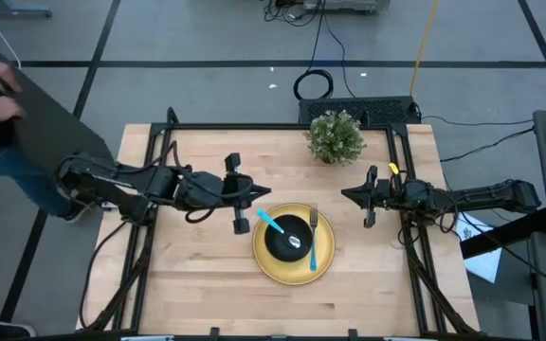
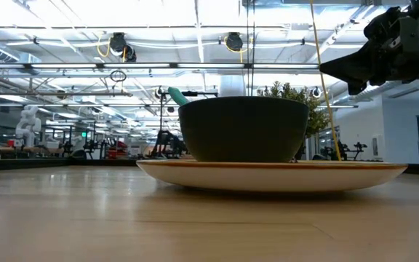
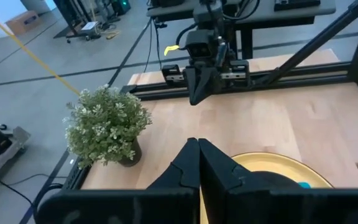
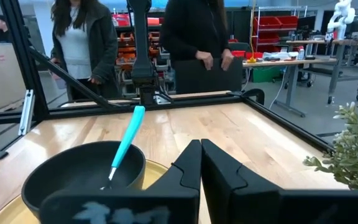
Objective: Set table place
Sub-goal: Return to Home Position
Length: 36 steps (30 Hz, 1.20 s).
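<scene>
Sitting on the yellow plate (image 1: 297,278), just toward 6 o'clock of the table's (image 1: 188,275) centre, the black bowl (image 1: 281,244) holds the spoon (image 1: 273,224), its handle leaning out toward 10 o'clock. The fork (image 1: 314,248) lies on the plate at the bowl's 3 o'clock. The left gripper (image 1: 263,194), at the plate's 10 o'clock, and the right gripper (image 1: 347,194), at 2 o'clock, both have their fingers pressed together.

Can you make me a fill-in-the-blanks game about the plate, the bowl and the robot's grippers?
1. The black bowl sits on the ____ plate.
2. The spoon has its turquoise handle sticking out of the ____.
3. The ____ lies flat on the plate, on the bowl's side toward the right gripper.
4. The left gripper holds ____.
Missing words: yellow; bowl; fork; nothing.
</scene>
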Available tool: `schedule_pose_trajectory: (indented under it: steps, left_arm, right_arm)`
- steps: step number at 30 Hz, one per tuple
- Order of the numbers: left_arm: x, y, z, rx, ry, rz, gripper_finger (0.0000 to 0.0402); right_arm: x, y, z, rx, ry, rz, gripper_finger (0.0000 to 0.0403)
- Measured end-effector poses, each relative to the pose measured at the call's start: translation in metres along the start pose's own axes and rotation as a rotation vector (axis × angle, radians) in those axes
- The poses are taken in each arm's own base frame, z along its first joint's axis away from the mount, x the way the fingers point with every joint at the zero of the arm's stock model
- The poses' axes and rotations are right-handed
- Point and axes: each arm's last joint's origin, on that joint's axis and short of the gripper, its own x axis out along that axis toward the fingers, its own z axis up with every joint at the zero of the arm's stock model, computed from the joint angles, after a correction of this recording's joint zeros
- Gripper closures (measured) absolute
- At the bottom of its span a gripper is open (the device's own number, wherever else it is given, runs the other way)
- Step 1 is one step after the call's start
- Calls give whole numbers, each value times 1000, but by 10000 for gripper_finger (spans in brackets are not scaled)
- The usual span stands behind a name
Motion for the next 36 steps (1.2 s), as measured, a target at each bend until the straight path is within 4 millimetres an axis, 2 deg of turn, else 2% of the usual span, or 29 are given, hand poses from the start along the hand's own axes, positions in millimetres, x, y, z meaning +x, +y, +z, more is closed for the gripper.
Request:
schedule_pose_trajectory:
  steps: [7,12,17,22,25,28,32,36]
  left_arm:
    - [-5,-8,-4,60,42,-27,401]
    - [-11,0,-10,82,102,-55,401]
    - [-29,9,-5,107,43,-169,401]
    - [-55,20,-9,138,-15,-183,401]
    - [-75,29,-19,126,-44,-179,401]
    - [-85,31,-35,105,-63,-214,401]
    - [-89,24,-61,139,-90,-311,401]
    - [-83,17,-82,176,-167,-316,401]
  right_arm:
    - [0,0,-1,30,12,4,403]
    - [0,0,-2,45,22,4,403]
    - [0,0,-4,60,36,2,403]
    - [1,0,-5,41,50,2,403]
    - [2,0,-6,40,59,1,403]
    - [2,0,-7,35,67,0,403]
    - [3,0,-8,20,73,1,403]
    - [3,0,-8,1,74,1,403]
